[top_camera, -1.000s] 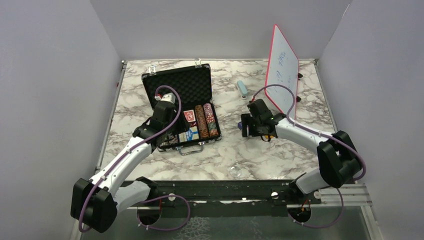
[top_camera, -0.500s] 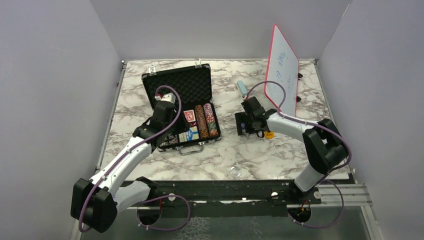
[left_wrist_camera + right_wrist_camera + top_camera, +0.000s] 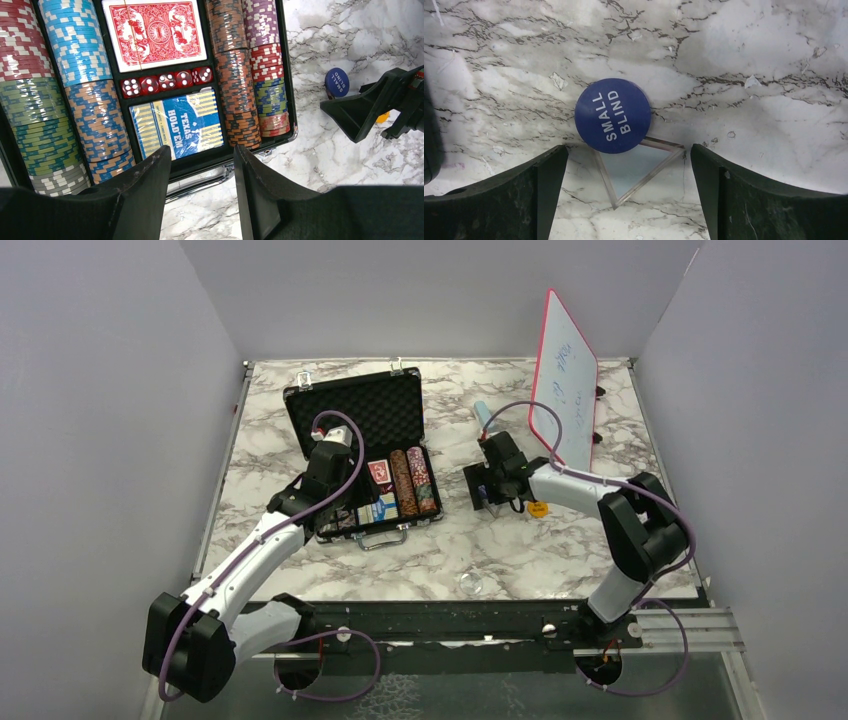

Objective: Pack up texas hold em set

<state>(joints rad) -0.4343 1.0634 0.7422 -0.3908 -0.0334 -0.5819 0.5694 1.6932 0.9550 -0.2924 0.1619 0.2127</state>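
Dice (image 3: 166,80) number five, card decks (image 3: 154,32) two, blue button (image 3: 613,116) one.

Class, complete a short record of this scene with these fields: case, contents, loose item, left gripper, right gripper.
Case: small black briefcase with foam lining, lid open, on the marble table
Contents: striped poker chips in rows; red card deck; blue Texas Hold Em deck; five red dice in a row
Loose item: round blue Small Blind button, resting on a clear triangular piece, outside the case
Left gripper: open, empty, over the case's near edge
Right gripper: open, empty, pointing down at the button
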